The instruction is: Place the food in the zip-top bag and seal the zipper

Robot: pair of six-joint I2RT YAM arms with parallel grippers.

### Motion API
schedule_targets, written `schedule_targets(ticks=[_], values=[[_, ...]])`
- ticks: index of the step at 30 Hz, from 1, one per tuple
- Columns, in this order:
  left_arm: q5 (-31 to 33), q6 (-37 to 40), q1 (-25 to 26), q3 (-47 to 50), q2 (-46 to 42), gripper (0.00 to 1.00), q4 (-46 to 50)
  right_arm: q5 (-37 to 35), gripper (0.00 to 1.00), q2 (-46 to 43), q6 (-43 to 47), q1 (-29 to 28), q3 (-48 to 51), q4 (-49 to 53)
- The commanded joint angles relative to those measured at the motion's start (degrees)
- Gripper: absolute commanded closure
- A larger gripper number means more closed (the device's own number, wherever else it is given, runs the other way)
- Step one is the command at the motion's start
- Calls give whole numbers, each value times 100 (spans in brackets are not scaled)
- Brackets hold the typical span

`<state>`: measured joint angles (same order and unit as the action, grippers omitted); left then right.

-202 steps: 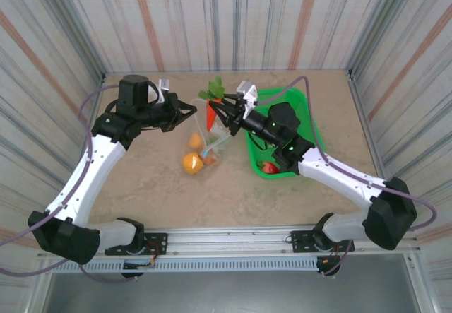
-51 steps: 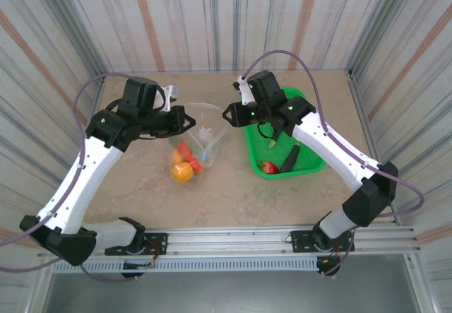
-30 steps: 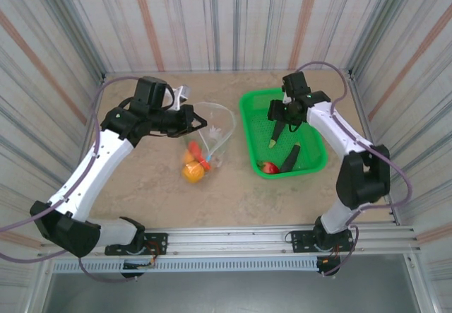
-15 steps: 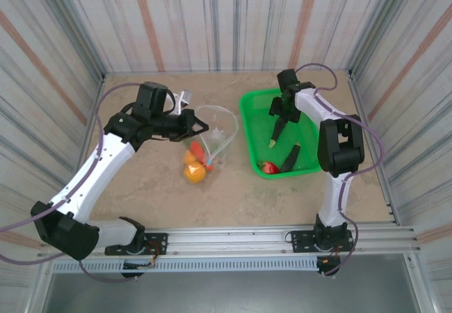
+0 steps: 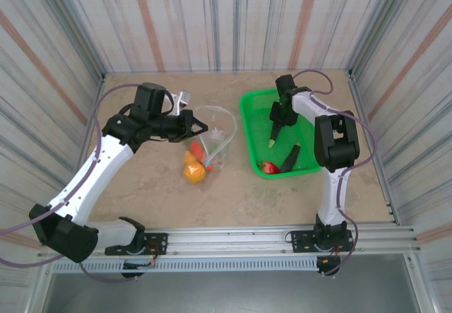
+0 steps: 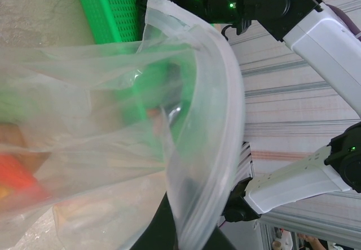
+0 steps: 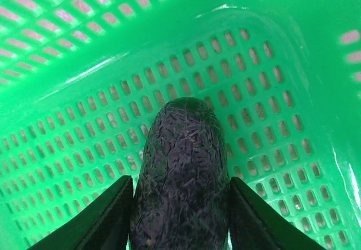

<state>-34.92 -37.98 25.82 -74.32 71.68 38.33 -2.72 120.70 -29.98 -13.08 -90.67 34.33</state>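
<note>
The left gripper (image 5: 196,124) is closed on the rim of the zip-top bag (image 5: 219,131), whose open mouth stands just beside the left edge of the green basket (image 5: 246,126). The right gripper (image 5: 278,118) is low inside the basket near its far wall, fingers (image 7: 107,216) pressed on both sides of a dark toy vegetable (image 7: 183,159). The beige table (image 5: 155,193) lies bare toward the near edge.

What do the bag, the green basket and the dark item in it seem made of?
The bag: thin clear plastic film, glossy, crinkled. The basket: rigid green plastic, shiny, moulded slots. The dark item: matte, fibrous-looking skin; perhaps textured plastic or foam, unsure.
</note>
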Motion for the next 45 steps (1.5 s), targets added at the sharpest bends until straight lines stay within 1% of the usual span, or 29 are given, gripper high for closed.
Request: schedule_targets(ticks=[1, 4, 6, 10, 12, 15, 17, 19, 25, 29, 32, 35, 37, 40, 45], values=[[1, -17, -34, -65, -219, 100, 156, 69, 57, -307, -37, 42, 236, -158], [2, 0, -34, -65, -233, 100, 225, 113, 63, -419, -44, 86, 335, -224], [11, -10, -34, -40, -241, 100, 254, 96, 65, -504, -50, 95, 403, -245], [90, 26, -36, 1, -255, 100, 271, 46, 72, -891, -18, 95, 641, -397], [91, 70, -39, -37, -229, 100, 302, 70, 72, -1225, -21, 84, 760, -493], [23, 89, -37, -145, -151, 100, 350, 26, 70, -1966, 32, -26, 989, -735], [-103, 89, -34, -234, -65, 100, 351, -206, 70, -2590, 89, -209, 1287, -1108], [-241, 88, -34, -335, 37, 100, 397, -214, 70, -3165, 226, -407, 1558, -1489], [-399, 54, -25, -574, 241, 100, 504, 441, 75, -4741, 865, -1066, 2325, -2927], [-401, 51, -33, -604, 276, 100, 524, 776, 76, -5306, 1228, -1552, 2319, -3294], [-435, 31, -28, -601, 327, 100, 521, 778, 76, -5499, 1484, -1945, 2303, -3440], [-468, 5, -26, -593, 357, 100, 531, 788, 79, -5631, 1582, -2250, 2532, -3984], [-474, -8, -25, -601, 359, 100, 535, 851, 81, -5681, 1577, -2440, 2815, -4653], [-481, -17, -27, -622, 368, 100, 533, 874, 83, -5627, 1545, -2678, 3182, -5725], [-533, -56, -31, -636, 391, 100, 522, 820, 81, -5240, 1705, -2991, 3327, -6785]])
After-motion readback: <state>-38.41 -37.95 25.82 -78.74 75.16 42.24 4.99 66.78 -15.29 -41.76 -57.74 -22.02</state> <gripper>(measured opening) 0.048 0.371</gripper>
